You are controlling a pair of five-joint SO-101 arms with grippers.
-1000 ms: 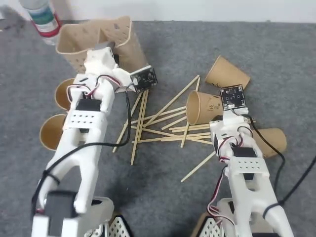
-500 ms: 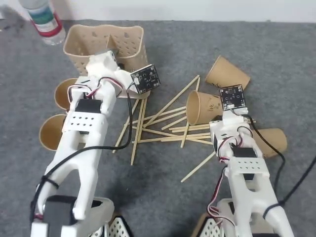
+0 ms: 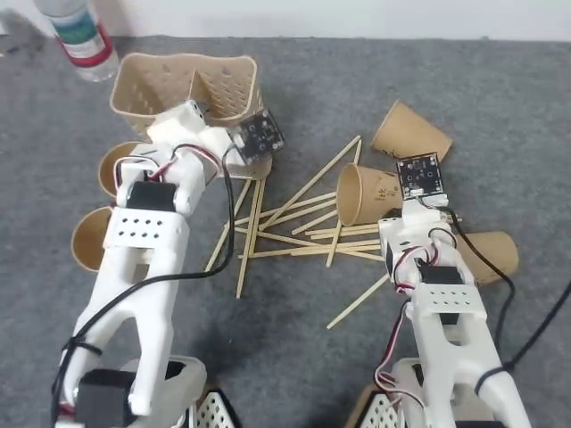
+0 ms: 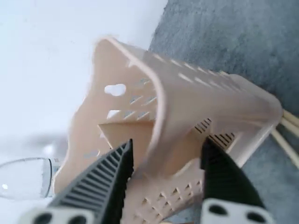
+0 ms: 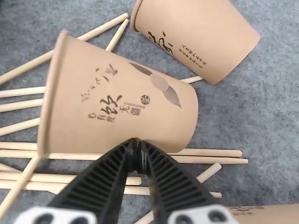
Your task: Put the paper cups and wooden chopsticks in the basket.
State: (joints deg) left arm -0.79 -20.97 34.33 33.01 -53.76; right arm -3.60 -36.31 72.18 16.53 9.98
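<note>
Crisscrossing chopsticks (image 3: 252,223) among cups (image 3: 366,192); bottle (image 3: 78,36) beside basket (image 3: 134,98).

My basket (image 3: 169,85) is peachy beige with slotted holes, cups (image 3: 366,193) kraft brown with dark print, chopsticks (image 3: 312,181) pale wood, carpet (image 3: 517,116) speckled grey, my ribbed fingers (image 5: 100,179) black.

Printed characters mark the nearer cup (image 5: 117,107) and farther cup (image 5: 196,32).

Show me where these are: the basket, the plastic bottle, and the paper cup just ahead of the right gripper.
basket (image 3: 156,85), high view, perforated inner wall.
plastic bottle (image 3: 78,34), high view, its label.
paper cup (image 5: 117,109), right wrist view, printed side wall.
</note>
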